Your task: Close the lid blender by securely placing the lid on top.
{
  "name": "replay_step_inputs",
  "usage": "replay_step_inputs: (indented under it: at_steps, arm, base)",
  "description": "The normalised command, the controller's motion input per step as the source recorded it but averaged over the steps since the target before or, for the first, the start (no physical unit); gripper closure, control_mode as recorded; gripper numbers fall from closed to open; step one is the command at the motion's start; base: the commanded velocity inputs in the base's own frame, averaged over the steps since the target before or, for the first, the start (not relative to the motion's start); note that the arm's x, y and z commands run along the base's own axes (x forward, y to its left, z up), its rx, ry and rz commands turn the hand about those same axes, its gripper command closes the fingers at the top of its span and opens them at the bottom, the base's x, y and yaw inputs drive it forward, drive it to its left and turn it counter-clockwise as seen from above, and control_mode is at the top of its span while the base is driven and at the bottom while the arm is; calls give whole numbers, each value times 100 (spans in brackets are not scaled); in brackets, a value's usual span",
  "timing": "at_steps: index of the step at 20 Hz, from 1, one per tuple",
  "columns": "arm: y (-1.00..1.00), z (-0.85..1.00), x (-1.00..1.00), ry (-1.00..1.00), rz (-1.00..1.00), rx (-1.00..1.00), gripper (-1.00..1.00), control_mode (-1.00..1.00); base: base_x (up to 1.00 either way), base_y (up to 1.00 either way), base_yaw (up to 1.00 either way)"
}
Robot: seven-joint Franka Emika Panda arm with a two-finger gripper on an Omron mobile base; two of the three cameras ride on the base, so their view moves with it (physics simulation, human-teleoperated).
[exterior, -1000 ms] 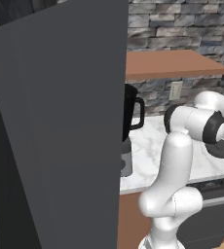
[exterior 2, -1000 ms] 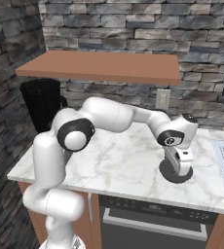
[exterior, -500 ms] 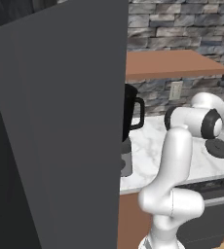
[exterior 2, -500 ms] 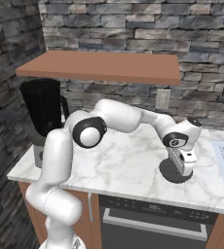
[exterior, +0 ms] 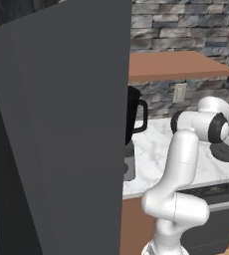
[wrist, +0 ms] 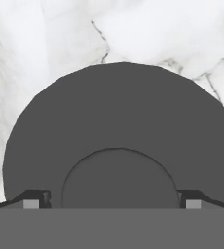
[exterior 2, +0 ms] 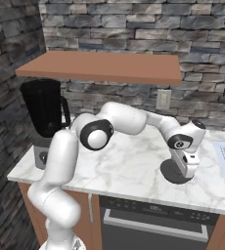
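i have the gripper point(wrist: 112, 202) low over the lid point(wrist: 119, 131), fingers spread wide either side of its raised centre knob and not yet closed, so this is the pick-up; next i close on the knob and lift. the lid lies flat, knob up, toward the counter point(exterior 2: 129, 168) right end near the front edge, while the blender point(exterior 2: 46, 114) stands upright and open-topped at the far left end.

Lidless blender point(exterior 2: 46, 114); lid point(wrist: 119, 146) flat on countertop.
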Motion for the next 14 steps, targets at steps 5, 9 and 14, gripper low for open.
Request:
replay_step_inputs:
  at_steps: [5, 9, 14]
  arm:
    - [-2, -50, 9, 0, 0, 0, -100, -100]
    - [8, -78, 0, 0, 3, 0, 100, -100]
    - [10, -79, 1, 1, 5, 0, 100, -100]
  base:
    - [0, 0, 0]
    - [0, 0, 0]
    - [0, 0, 0]
